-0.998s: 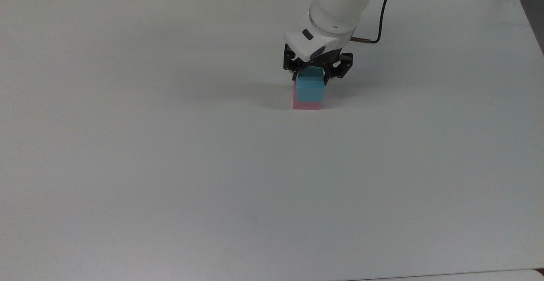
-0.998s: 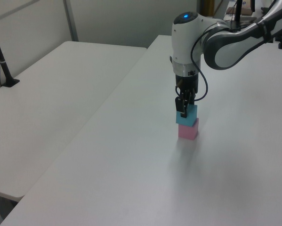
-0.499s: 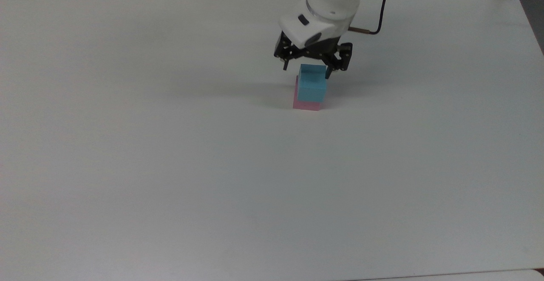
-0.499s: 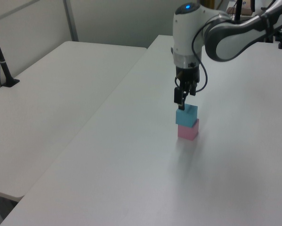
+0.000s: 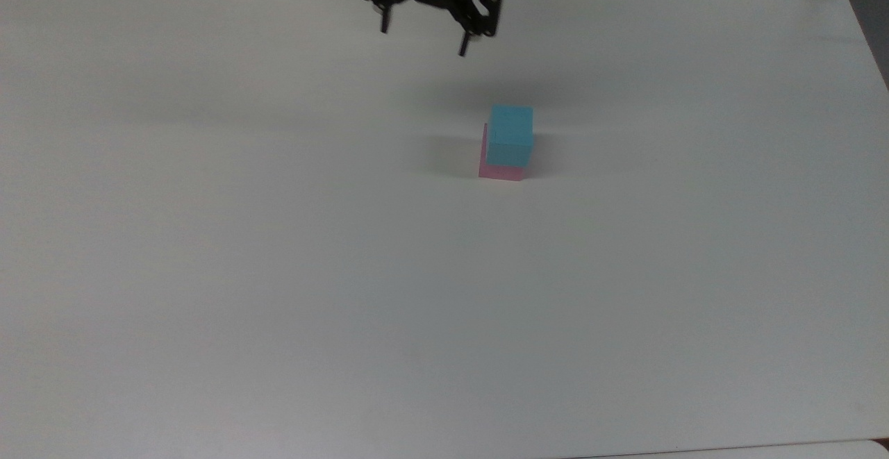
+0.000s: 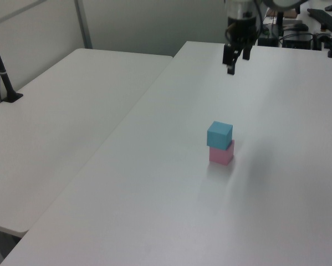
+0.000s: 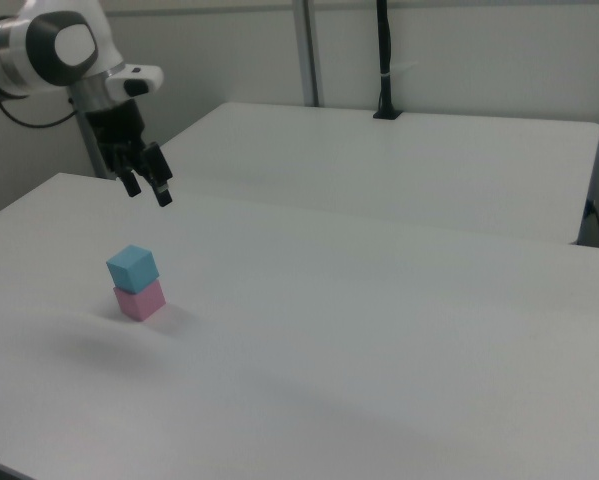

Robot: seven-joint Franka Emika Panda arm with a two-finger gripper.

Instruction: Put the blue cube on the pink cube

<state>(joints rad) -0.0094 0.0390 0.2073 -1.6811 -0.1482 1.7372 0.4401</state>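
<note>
The blue cube [image 5: 510,134] [image 6: 219,134] [image 7: 132,266] rests on top of the pink cube [image 5: 499,169] [image 6: 221,154] [image 7: 141,299], turned slightly so its edges overhang a little. The stack stands on the white table [image 5: 278,271]. My gripper [image 5: 422,37] [image 6: 236,60] [image 7: 149,188] hangs high above the table, well away from the stack toward the top view's upper left. Its black fingers are spread apart with nothing between them.
A second white table [image 6: 60,105] [image 7: 399,170] adjoins mine along a seam. A black post [image 6: 2,72] [image 7: 384,60] is clamped to that table. Dark equipment [image 6: 321,33] sits at the far end in the left view.
The gripper has let go of the blue cube, risen and pulled back toward the top view's upper left. The blue cube stays on the pink cube.
</note>
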